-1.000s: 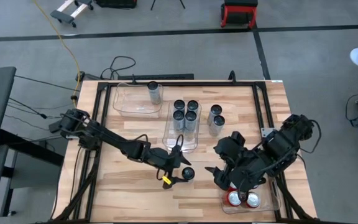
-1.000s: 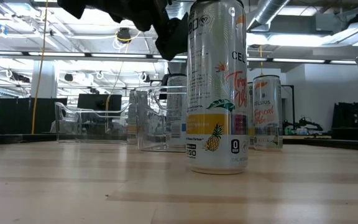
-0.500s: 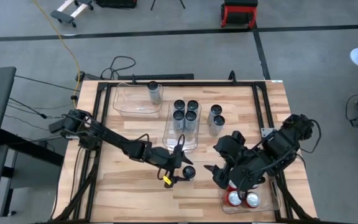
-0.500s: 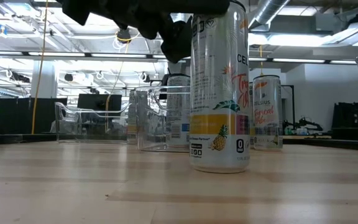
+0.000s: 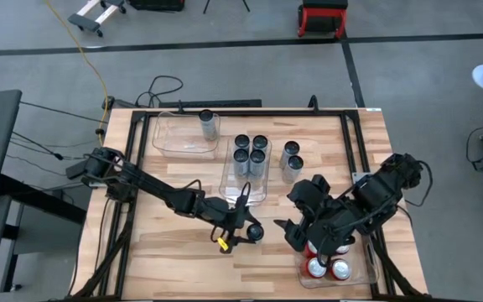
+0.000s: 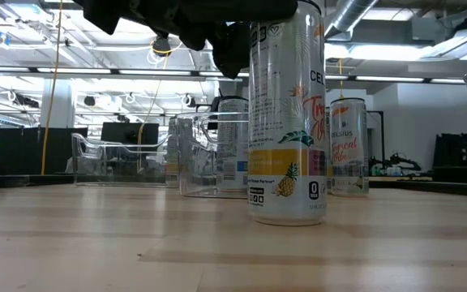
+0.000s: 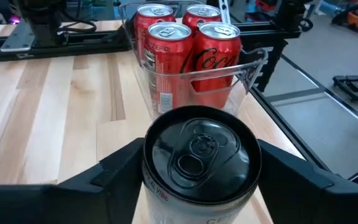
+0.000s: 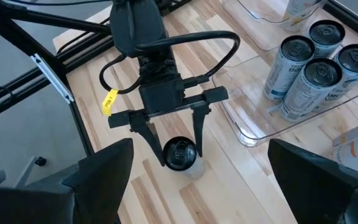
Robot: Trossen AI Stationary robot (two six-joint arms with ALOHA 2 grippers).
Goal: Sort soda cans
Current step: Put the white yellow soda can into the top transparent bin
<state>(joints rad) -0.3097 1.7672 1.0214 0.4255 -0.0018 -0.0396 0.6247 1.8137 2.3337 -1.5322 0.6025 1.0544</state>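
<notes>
Left wrist view shows my left gripper (image 7: 199, 180) with its fingers spread, bracketing a silver can (image 7: 197, 163) that stands on the table (image 5: 174, 252) between them; whether the pads touch it I cannot tell. Ahead of those fingers four red cans (image 7: 188, 46), one reading Coca-Cola, sit in a clear bin (image 7: 248, 65). My right gripper (image 8: 194, 196) hangs open above that bin. I judge the job well along: five dark-topped cans (image 5: 250, 153) are binned, three loose ones remain. The can's label reads "0".
</notes>
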